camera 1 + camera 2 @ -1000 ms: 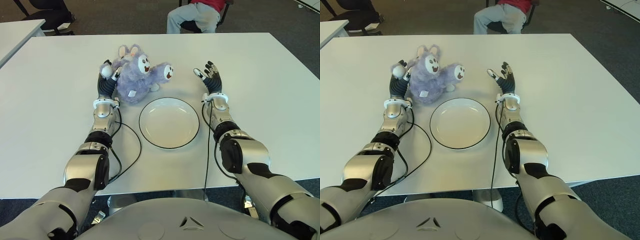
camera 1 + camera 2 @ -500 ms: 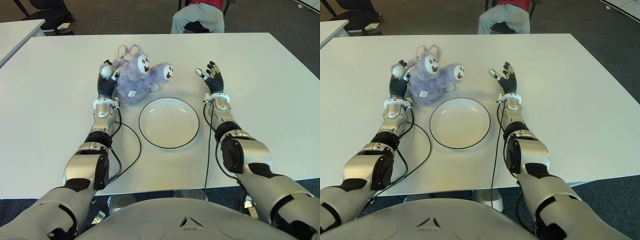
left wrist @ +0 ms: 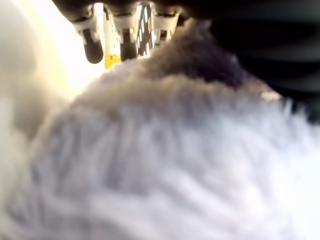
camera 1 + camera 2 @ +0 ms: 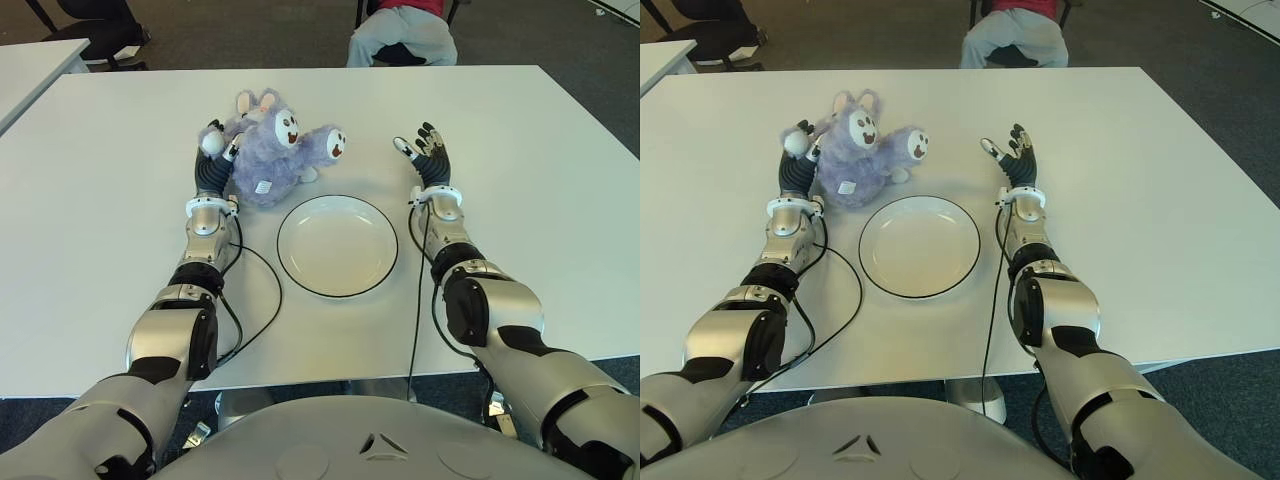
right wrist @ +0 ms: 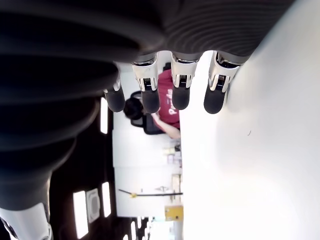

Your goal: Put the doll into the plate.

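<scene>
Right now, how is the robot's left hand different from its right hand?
The left robot hand is pressed against the purple doll, whose fur fills its wrist view; the right robot hand touches nothing. The left one is beyond the plate on its left side, the right one beyond it on its right. Both reach forward over the white table, and neither grips the doll yet.

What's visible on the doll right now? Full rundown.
The doll is a purple plush with long fuzzy fur, two pale ears, a white face with dark features and an open mouth, one white-tipped limb stuck out to the robot's right, and a small white tag low on its front. It sits on the white table, just behind the empty plate, on that plate's left. The left robot hand presses against its left side, fur filling the left wrist view.
</scene>
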Robot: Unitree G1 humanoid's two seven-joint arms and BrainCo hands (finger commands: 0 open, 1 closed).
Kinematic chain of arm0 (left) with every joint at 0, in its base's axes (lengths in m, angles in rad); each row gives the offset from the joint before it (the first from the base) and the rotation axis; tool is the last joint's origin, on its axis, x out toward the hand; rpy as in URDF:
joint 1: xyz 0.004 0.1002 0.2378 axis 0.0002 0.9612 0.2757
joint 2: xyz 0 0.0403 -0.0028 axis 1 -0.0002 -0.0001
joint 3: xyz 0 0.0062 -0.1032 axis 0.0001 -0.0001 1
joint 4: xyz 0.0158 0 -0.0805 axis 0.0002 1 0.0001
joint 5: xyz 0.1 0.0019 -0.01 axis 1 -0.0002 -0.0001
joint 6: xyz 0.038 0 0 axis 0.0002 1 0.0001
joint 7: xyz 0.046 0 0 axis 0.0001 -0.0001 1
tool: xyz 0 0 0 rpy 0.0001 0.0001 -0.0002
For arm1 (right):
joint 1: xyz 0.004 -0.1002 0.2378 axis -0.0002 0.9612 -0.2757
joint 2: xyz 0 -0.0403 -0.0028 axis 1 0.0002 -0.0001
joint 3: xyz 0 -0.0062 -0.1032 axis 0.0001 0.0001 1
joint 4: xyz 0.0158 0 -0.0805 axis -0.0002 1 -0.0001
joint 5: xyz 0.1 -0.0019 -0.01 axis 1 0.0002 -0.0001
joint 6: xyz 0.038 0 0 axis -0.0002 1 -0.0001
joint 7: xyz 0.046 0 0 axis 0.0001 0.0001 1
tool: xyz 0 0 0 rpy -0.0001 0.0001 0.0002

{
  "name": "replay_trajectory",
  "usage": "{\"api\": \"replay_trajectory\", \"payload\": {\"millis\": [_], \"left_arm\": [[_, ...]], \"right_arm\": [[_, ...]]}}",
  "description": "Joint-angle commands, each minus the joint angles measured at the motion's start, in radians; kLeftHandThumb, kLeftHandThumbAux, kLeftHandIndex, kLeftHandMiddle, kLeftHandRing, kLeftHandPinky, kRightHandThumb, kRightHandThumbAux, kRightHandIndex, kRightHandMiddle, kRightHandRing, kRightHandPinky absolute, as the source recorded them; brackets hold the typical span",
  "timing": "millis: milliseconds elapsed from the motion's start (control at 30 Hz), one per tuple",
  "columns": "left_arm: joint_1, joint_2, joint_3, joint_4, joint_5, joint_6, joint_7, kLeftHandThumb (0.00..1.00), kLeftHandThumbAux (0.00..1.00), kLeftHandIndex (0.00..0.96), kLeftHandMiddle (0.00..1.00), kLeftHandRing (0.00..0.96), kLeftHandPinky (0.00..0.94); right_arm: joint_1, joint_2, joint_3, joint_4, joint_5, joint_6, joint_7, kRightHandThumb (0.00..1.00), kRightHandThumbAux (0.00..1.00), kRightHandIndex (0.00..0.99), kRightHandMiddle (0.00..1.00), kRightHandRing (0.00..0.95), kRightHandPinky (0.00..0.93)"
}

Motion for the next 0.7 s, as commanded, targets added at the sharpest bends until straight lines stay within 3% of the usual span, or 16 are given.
{"api": "replay_trajectory", "payload": {"millis": [33, 700], "left_arm": [[0.113, -0.002, -0.007, 0.061, 0.011, -0.007, -0.016, 0.000, 0.463, 0.000, 0.096, 0.091, 0.078], [0.105, 0.000, -0.009, 0.068, 0.014, -0.005, -0.025, 0.000, 0.471, 0.000, 0.080, 0.083, 0.081]], "right_arm": [[0.098, 0.014, -0.010, 0.052, 0.014, 0.046, -0.002, 0.065, 0.699, 0.008, 0.036, 0.024, 0.010], [0.095, 0.013, -0.013, 0.050, 0.024, 0.041, 0.005, 0.052, 0.703, 0.006, 0.032, 0.019, 0.004]]}}
